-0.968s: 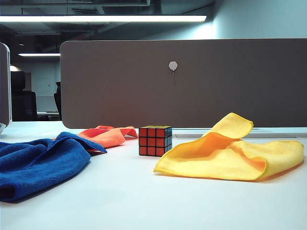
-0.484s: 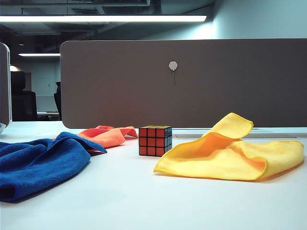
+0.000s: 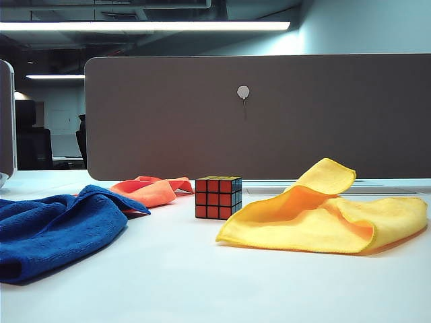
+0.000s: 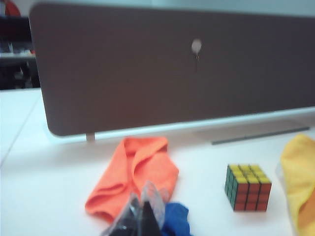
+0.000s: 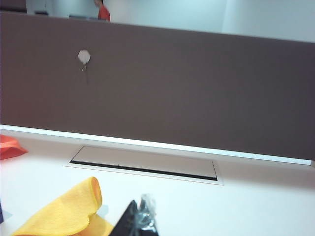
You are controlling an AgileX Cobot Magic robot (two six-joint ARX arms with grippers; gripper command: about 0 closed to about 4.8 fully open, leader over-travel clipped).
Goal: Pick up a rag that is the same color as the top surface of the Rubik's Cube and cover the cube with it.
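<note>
The jaws on both grippers are squeezed together with nothing in them. You can see the left gripper (image 4: 142,216) only in its own wrist view, up above the blue cloth (image 4: 174,220) and the orange cloth (image 4: 133,179). You can see the right gripper (image 5: 138,221) only in its wrist view too, just beside the folded-up edge of the rag (image 5: 69,211). Neither gripper shows in the exterior view.

The Rubik's Cube (image 3: 217,197) sits on the white tabletop (image 3: 202,269) near the middle. Its red face looks at you and its yellow face is on top. The rag (image 3: 323,215) lies on the right of the cube, crumpled, with one corner curling up. Its near edge comes close to the cube, but they do not touch. The orange cloth (image 3: 151,190) lies to the left of the cube, a little apart. The blue cloth (image 3: 57,229) lies further left and nearer to you. A long grey divider wall (image 3: 269,114) stands behind everything.
</note>
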